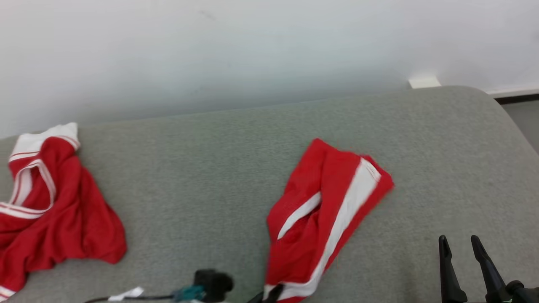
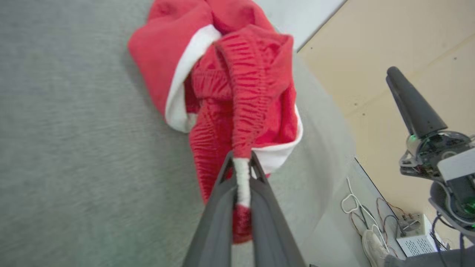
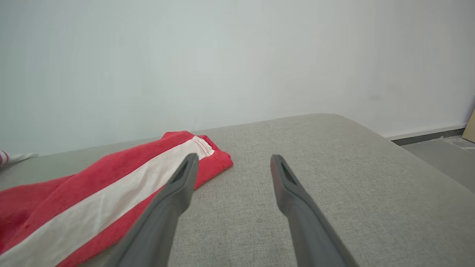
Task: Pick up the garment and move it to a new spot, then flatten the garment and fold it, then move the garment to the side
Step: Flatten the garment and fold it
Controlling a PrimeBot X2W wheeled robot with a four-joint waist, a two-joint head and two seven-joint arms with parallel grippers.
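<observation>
- Garment (image 1: pixel 328 210): red cloth w/ broad white stripe, crumpled, approx. mid grey cushion (image 1: pixel 202 168). Stripe on the diagonal, far end toward pale wall (image 1: pixel 252 50), near end at bottom edge of head view.
- Left gripper (image 2: pixel 242 157): pressed together, pinching garment's gathered red edge w/ white trim. Trim squeezed betw. the two dark fingers, small red bit poking out lower down betw. them.
- Left wrist view: rest of cloth bunched beyond fingertips, resting on cushion. One white band curving down the left side, another along lower right edge.
- Head view: near hem of garment at very bottom, next to a dark tip there. Too cropped to say more.
- Right gripper (image 1: pixel 458 240): fingers spread wide, nothing betw. them, at lower right of head view, apart from garment, above bare cushion.
- Right wrist view: same spread fingers, one crossing in front of garment's striped far corner. Touching or not: cannot tell.
- Right gripper also at right of left wrist view, side-on, off past cushion's edge.
- Second red garment (image 1: pixel 50 202) w/ white trim: heaped at cushion's left end, well apart from the first.
- Small white block (image 1: pixel 424 82) at back edge of cushion, by wall.
- Left wrist view, beyond cushion: beige panel wall, grey floor, loose cables (image 2: pixel 356 207), white box (image 2: pixel 415 243).
- Dark blurred lump w/ teal bit (image 1: pixel 210 286) at bottom of head view, left of garment's hem. What it is: cannot tell.
</observation>
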